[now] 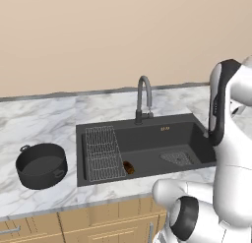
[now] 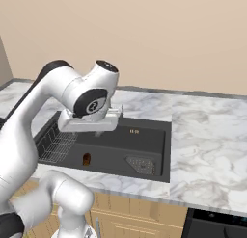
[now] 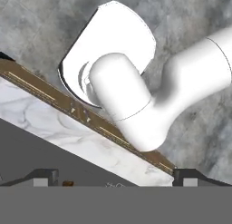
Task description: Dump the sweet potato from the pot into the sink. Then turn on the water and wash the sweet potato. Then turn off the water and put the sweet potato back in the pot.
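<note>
Reddish sweet potato (image 1: 128, 167) — below hand (image 2: 108, 117)

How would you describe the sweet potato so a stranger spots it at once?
Find the large dark grey recessed sink in the marble counter. On its floor, beside the wire grid rack, lies the small oblong reddish-brown sweet potato, the basin's lone warm-coloured thing.

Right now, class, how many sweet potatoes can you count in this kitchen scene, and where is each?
1. The sweet potato lies in the sink, beside the wire rack. The pot's visible inside looks empty, though part of its floor is hidden.
</note>
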You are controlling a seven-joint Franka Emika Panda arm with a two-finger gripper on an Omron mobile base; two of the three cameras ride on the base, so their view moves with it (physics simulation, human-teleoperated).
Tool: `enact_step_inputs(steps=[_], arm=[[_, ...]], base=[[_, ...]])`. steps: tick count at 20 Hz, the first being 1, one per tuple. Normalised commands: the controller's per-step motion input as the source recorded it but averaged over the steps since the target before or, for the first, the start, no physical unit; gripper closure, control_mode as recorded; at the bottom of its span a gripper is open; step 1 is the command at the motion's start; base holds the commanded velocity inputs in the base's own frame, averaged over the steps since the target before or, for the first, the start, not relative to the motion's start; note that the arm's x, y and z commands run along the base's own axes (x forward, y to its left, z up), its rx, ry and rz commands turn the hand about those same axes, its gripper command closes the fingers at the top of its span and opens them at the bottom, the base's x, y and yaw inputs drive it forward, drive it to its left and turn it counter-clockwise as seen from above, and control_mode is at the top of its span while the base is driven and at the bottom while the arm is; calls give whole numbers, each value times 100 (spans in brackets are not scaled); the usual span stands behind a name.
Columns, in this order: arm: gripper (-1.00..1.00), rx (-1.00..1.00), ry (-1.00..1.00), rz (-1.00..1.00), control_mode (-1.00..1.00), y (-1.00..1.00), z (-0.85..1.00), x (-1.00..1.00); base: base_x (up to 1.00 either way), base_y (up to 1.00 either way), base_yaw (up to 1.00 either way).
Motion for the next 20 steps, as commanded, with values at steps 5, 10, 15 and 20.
enact_step_inputs(steps=[5,10,15,20], arm=[[-100,0,0,15,-100,97,-19,-17],[-100,0,0,41,-100,89,-1,6],[-100,0,0,53,-100,74,0,21],[-100,0,0,58,-100,52,-6,38]], base=[[0,0,0],[0,0,0],[0,0,0],[0,0,0]])
